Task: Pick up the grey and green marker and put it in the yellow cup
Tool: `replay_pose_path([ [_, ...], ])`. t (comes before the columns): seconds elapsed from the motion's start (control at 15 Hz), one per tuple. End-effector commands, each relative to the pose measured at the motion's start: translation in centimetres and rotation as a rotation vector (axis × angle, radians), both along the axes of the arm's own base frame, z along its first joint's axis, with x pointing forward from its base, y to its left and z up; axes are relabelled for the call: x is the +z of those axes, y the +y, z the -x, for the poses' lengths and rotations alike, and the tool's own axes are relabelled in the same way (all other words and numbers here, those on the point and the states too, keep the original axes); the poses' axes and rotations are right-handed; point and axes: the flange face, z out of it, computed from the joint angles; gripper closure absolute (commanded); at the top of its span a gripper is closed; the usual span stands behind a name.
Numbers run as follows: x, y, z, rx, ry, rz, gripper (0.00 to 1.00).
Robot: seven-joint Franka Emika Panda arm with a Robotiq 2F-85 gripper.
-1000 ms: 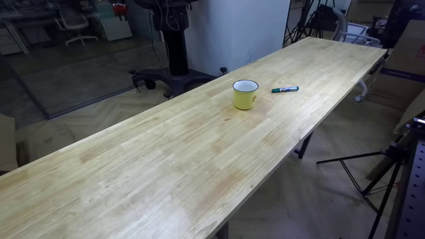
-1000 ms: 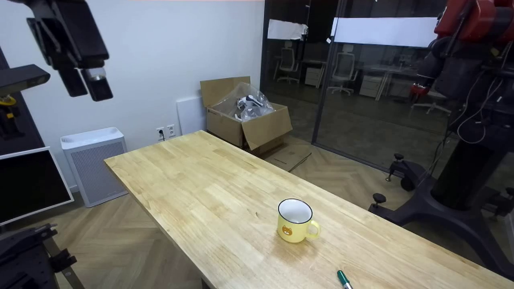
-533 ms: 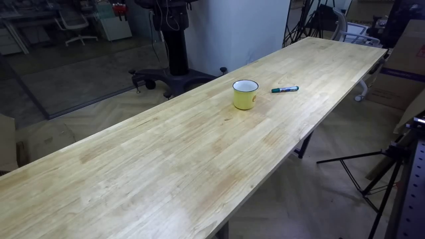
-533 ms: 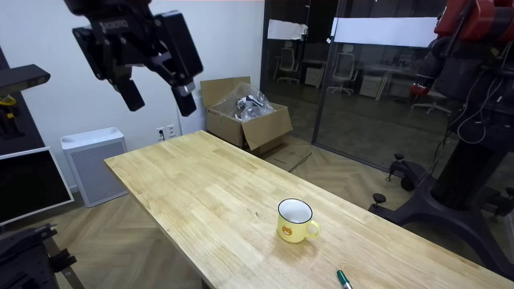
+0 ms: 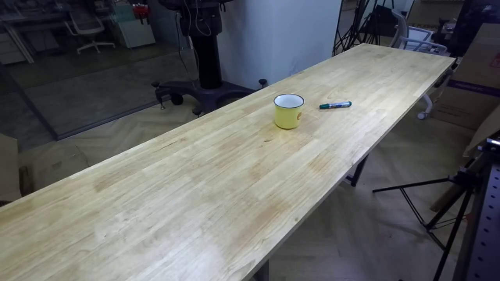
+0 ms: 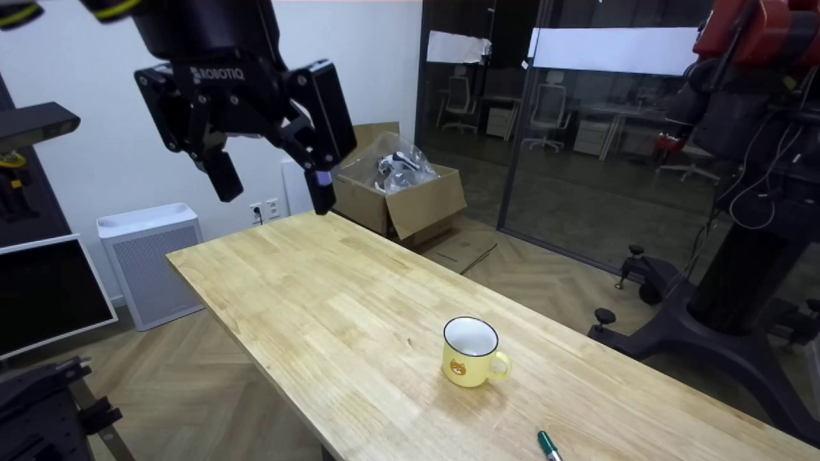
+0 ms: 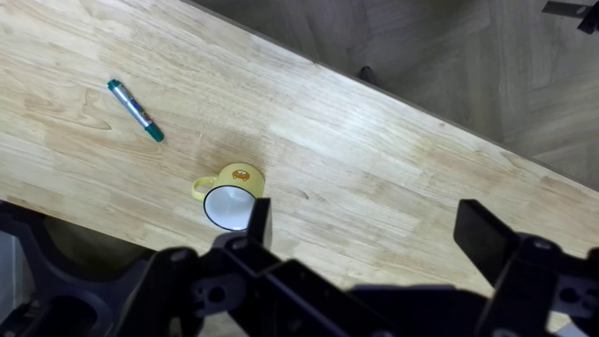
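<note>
Mostly grey marker (image 7: 135, 110), green-ended, lying flat

Yellow cup (image 5: 287, 116) upright on wooden table (image 5: 218, 168); grey and green marker (image 5: 335, 105) lying nearby, apart from cup.

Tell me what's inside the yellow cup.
Only white lining shows in the yellow cup; the marker lies outside it on the table. In every view the cup's near side hides some of the inside.
</note>
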Motion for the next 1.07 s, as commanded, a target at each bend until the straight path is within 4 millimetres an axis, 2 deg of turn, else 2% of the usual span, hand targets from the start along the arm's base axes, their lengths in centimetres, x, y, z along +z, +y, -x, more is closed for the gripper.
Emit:
replay_pose_path([
  [0.0,-0.2,-3.2,-2.7,-0.094,-0.048,0.028,0.00],
  [0.27,-1.7,-10.2,-5.8,-0.198,-0.016,0.065,0.00],
  [0.53,-4.7,-15.5,-8.5,-0.265,0.200,0.022,0.00],
  [0.67,-5.8,-17.0,-10.2,-0.298,0.299,0.034,0.00],
  [0.93,-7.3,-18.8,-13.8,-0.348,0.401,0.077,0.00],
  [1.0,-7.3,-17.6,-11.6,-0.302,0.362,0.064,0.00],
])
